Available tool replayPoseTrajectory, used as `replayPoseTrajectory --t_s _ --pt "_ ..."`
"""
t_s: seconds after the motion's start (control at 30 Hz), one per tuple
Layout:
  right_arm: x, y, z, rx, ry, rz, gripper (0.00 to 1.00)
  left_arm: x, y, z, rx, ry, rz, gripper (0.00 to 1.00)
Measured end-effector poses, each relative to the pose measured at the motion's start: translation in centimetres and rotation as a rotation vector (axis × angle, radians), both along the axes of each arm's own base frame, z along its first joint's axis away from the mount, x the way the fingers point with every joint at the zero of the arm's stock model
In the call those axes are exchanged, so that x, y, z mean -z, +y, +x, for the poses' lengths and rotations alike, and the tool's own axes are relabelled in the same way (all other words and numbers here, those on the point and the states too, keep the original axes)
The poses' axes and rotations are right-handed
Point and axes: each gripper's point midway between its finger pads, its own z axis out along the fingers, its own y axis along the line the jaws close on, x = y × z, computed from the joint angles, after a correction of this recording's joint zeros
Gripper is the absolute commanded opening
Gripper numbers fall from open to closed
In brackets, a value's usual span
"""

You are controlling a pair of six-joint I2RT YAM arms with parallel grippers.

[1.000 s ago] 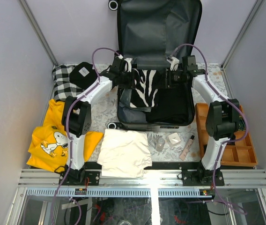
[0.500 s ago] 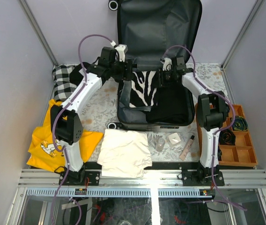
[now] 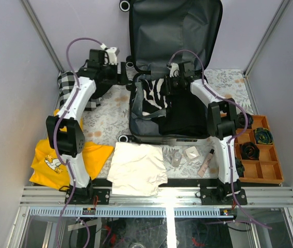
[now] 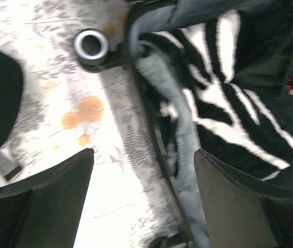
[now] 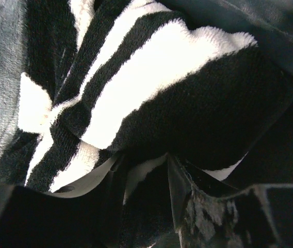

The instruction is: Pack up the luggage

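The luggage lies open on the table, its grey-lined lid standing up at the back. A zebra-striped fleece fills its left half and a black garment its right. My left gripper hovers open just outside the left rim, near a wheel; between its fingers show only the table and the zipper edge. My right gripper reaches in from the right. It is opening at a fold of the zebra fleece, with the gripper letting go of the cloth.
A checked cloth lies at the back left. A yellow Snoopy shirt and a cream cloth lie at the front left. A small glass, a white box and a tube sit in front of the luggage. An orange compartment tray stands at the right.
My left gripper has opened, let go of the zebra fleece and drawn back left past the rim. My right gripper has moved left with its fold, bunching the fleece leftward.
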Motion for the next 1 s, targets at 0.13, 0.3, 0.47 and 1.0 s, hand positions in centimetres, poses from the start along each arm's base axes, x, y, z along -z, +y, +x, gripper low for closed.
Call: replayPoseTrajectory --t_s 0.13,0.3,0.47,1.0 --pt "0.0 -0.1 0.0 -0.012 -0.009 -0.007 0.66 1.0 5.7 0.3 -0.075 0.042 0.026 0.86" --pt "-2.7 -0.6 -0.6 -0.038 -0.048 -0.016 0.84 2.7 12.0 -0.3 -0.142 0.101 0.085 0.92" --pt "-9.3 -1.3 -2.3 -0.082 -0.140 0.000 0.89 4.4 14.5 -2.4 -0.084 0.143 0.145 1.00" --pt "-18.3 -7.3 -15.8 -0.148 -0.228 0.076 0.90 8.3 6.8 -22.2 0.633 0.155 0.287 0.88"
